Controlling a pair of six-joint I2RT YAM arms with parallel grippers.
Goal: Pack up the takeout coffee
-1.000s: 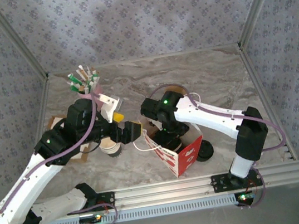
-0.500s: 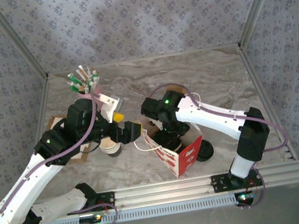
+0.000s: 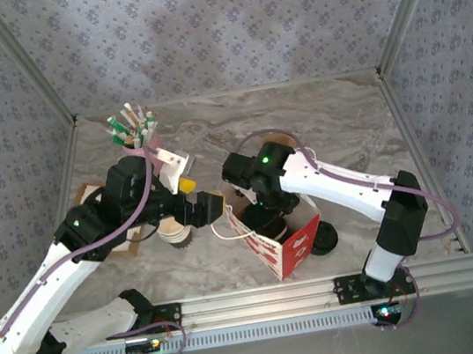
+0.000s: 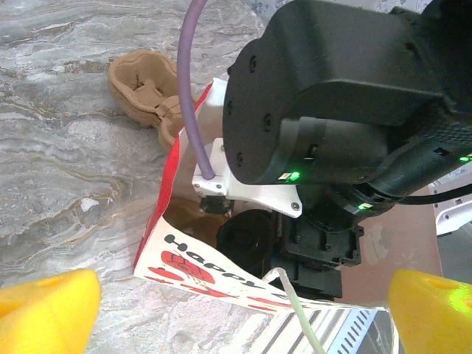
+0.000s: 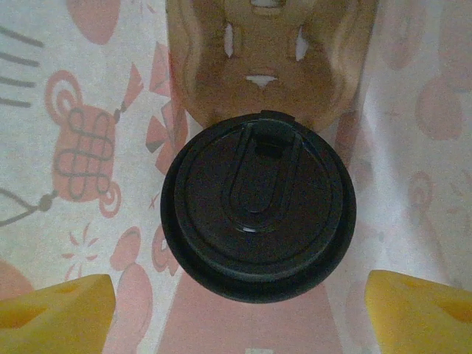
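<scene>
The takeout coffee [image 5: 258, 206] stands inside the red-and-white paper bag [image 3: 293, 247], its round black lid facing up. It rests against a brown cardboard carrier [image 5: 265, 66] on the bag's floor. My right gripper [image 5: 236, 313] reaches down into the bag [image 5: 88, 147] and is open, its yellow fingertips [image 5: 55, 310] wide on either side of the lid and nearer the camera. From the left, my left gripper [image 4: 236, 310] is open at the bag's printed rim [image 4: 192, 269], with the black lid [image 4: 247, 240] showing under the right wrist. In the top view the left gripper [image 3: 214, 205] sits just left of the bag.
A pink cup with green-and-white sachets [image 3: 133, 130] stands at the back left. Another cup [image 3: 178, 235] sits under the left arm. A black lid [image 3: 324, 239] lies right of the bag. A brown carrier [image 4: 144, 92] lies behind the bag. The bag's white cord handle [image 4: 295, 310] hangs outward.
The right arm's elbow has shifted slightly to the right; its gripper stays in the bag. The left arm has not moved.
</scene>
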